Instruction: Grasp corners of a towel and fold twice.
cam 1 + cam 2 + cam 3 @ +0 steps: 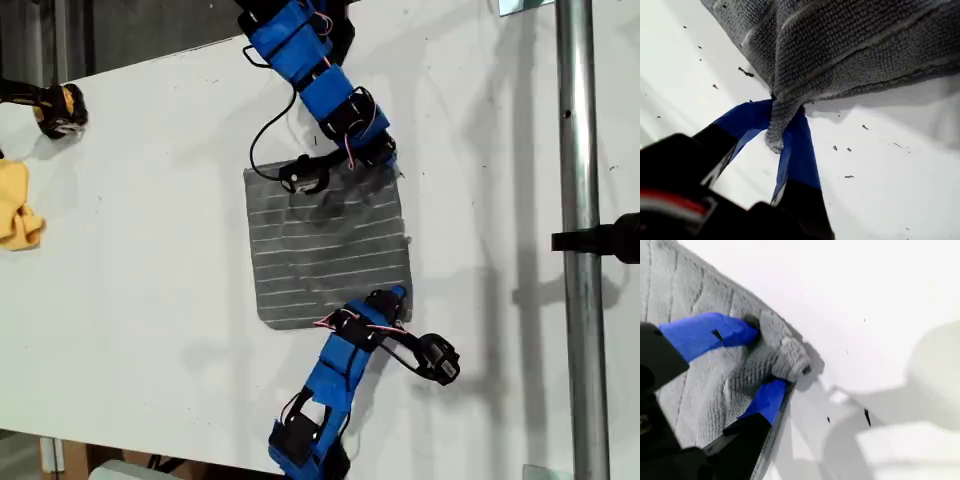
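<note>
The grey striped towel (330,240) lies flat mid-table. In the exterior view my first gripper (392,296) comes from the top edge to the towel's upper right corner. The first wrist view shows that gripper (780,137) shut on the corner (776,141), with the towel (850,45) spreading beyond and slightly raised. My second gripper (385,155) reaches from the exterior view's bottom to the lower right corner. Its blue fingers (710,332) are closing on the bunched corner (785,355), with the towel (685,295) underneath.
A yellow cloth (15,205) and a black-and-yellow object (62,108) sit at the exterior view's left. A metal pole (585,300) with a black clamp (605,238) runs down that view's right. The white table (150,300) ends near the bottom of that view.
</note>
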